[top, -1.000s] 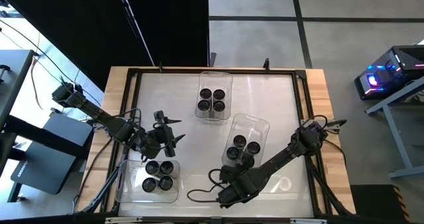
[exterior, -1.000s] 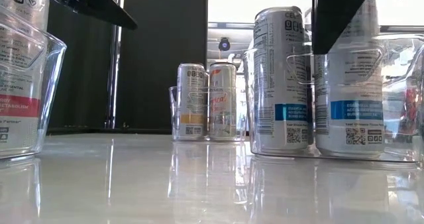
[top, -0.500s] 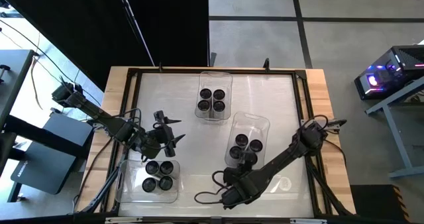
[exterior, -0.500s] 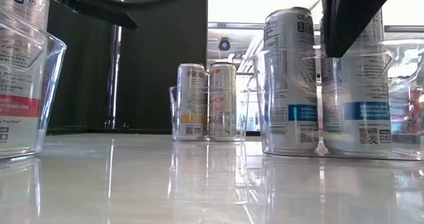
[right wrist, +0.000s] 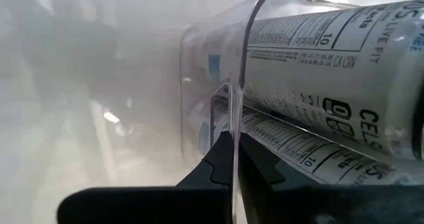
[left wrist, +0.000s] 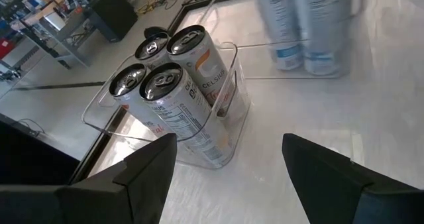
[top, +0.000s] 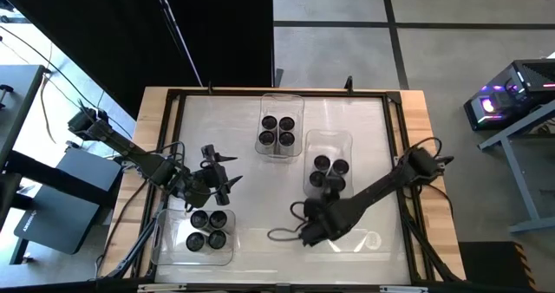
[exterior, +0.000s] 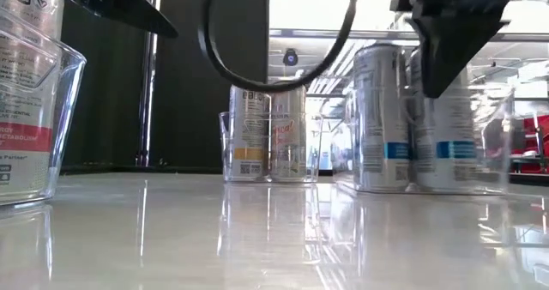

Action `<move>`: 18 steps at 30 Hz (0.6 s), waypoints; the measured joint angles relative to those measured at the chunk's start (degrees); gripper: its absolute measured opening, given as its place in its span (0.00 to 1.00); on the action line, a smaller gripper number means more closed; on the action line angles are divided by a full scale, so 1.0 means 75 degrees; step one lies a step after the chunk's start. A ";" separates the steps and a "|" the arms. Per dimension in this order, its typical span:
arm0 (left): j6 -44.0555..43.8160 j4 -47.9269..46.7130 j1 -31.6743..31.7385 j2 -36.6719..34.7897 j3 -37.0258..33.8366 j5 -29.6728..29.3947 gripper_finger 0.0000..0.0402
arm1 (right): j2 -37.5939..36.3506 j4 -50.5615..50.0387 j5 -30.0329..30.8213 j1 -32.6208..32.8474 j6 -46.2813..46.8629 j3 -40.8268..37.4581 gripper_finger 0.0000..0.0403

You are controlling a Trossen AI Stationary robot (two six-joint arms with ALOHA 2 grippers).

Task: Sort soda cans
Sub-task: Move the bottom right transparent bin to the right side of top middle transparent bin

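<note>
Four soda cans (top: 328, 173) standing in right-hand clear bin (top: 345, 142) on tabletop (top: 243, 167), right gripper (right wrist: 232, 159) fingers pinched shut on its near wall, left gripper (left wrist: 228, 161) spread and idle; risk: dragging could tip the cans.

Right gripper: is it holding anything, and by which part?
Yes. The right gripper is shut on the thin clear end wall of the right-hand bin holding the blue-labelled cans. The left gripper is open, holding nothing.
</note>
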 joint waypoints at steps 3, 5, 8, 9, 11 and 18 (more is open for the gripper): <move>0.0000 0.0005 0.0000 0.0000 0.0000 0.0000 0.67 | -0.0461 0.0417 0.0402 -0.0223 -0.0130 -0.0810 0.00; 0.0003 0.0009 0.0000 0.0000 0.0000 0.0000 0.67 | -0.0721 0.0535 0.0612 -0.0401 -0.0192 -0.1213 0.00; 0.0006 0.0037 0.0018 0.0000 0.0000 0.0000 0.67 | -0.1039 0.0619 0.0760 -0.0724 -0.0630 -0.1640 0.00; 0.0004 0.0068 0.0039 0.0000 0.0000 0.0000 0.67 | -0.1133 0.0687 0.0764 -0.0857 -0.0871 -0.1753 0.00; 0.0006 0.0121 0.0101 0.0000 0.0000 0.0003 0.67 | -0.1310 0.0893 0.0789 -0.1161 -0.1360 -0.1963 0.00; 0.0007 0.0277 0.0329 0.0000 0.0000 0.0135 0.67 | -0.1495 0.1437 0.1051 -0.2238 -0.2981 -0.2328 0.00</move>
